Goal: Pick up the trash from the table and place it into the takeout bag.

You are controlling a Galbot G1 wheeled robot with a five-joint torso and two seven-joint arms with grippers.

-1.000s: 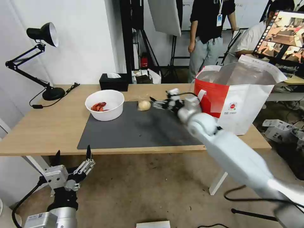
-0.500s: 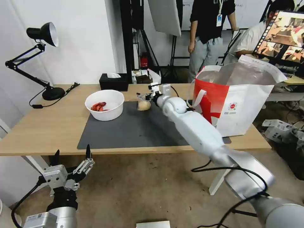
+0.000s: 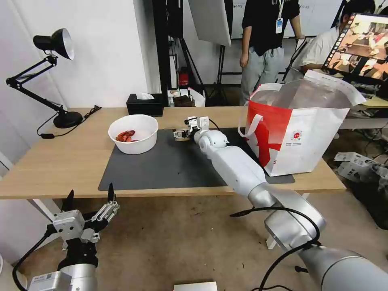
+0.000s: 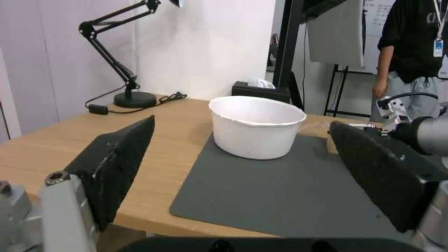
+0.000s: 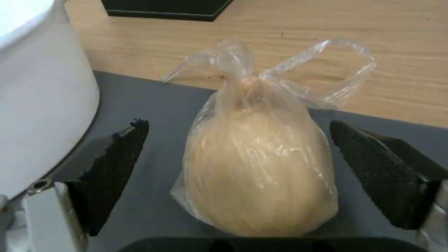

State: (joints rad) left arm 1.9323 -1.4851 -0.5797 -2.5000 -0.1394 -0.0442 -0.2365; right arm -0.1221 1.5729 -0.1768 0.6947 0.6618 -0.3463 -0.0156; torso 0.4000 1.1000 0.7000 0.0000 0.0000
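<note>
Where the head view shows just a pale scrap at the right gripper (image 3: 180, 134), the right wrist view shows the whole ball (image 5: 259, 168): yellowish, egg-shaped, in clear wrap. It lies on the mat (image 5: 154, 105) beside the mat's far edge, its long axis running from the gripper toward the table's (image 3: 60, 161) far edge, with the knotted wrap ends pointing that way over bare wood. The right gripper's (image 5: 238, 168) pads are spread, one on each side of the ball, neither touching it. The bowl (image 3: 133, 133) sits at the mat's far left corner; its red shells show from the head view alone. The bag (image 3: 299, 129) stands on the mat's right end. The left gripper (image 3: 89, 204) is held level and spread, short of the table's near edge and higher than the table top.
</note>
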